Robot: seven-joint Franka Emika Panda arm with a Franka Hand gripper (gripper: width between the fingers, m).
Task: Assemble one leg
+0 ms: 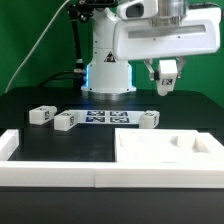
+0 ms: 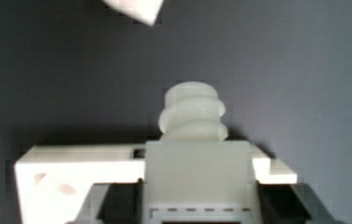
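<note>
Leg (image 2: 194, 135) clamped between the fingers (image 1: 157, 74), threaded end down, arm (image 1: 160, 38) raised well above the black table (image 1: 60, 98)

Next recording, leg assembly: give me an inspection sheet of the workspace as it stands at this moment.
Surface: black table; the marker board lies flat on it.
Job's things: three loose legs lie on the table, in a row with the marker board; a fourth leg is in the gripper; large white panel lies nearer the camera.
Clutter: nothing seen.
Grippers: gripper hangs above the table, fingers closed on the fourth leg.
Cables: thin dark cable behind the arm base.
Surroundings: green backdrop.
</note>
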